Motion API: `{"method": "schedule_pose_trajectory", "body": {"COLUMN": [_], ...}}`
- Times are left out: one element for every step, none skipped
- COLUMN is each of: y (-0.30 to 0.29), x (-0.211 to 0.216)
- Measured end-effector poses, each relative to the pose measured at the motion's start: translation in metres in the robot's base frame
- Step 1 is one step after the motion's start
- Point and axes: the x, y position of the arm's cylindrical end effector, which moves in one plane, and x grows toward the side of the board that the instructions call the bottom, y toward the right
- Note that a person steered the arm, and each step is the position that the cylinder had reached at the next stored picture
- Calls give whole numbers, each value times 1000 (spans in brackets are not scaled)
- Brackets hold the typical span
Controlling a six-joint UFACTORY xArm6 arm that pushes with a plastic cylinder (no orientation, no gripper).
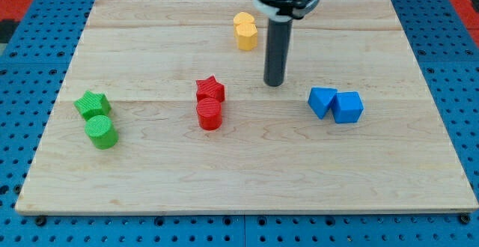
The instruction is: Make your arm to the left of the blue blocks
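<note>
Two blue blocks touch each other at the view's right: a blue block [322, 101] on the left and a blue cube [348, 107] on the right. My tip [274, 83] rests on the board to the upper left of them, a short gap away from the left blue block. It touches no block.
A red star [210, 90] and a red cylinder [209, 115] sit together left of my tip. Two yellow blocks [245, 30] stand near the view's top. A green star [92, 104] and green cylinder [100, 132] sit at the view's left on the wooden board [247, 180].
</note>
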Motion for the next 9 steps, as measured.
{"method": "schedule_pose_trajectory", "body": {"y": [-13,-10,-10,-7,-11,1,32,96,124], "x": [18,31,31,21,35,76,91,95,95]}}
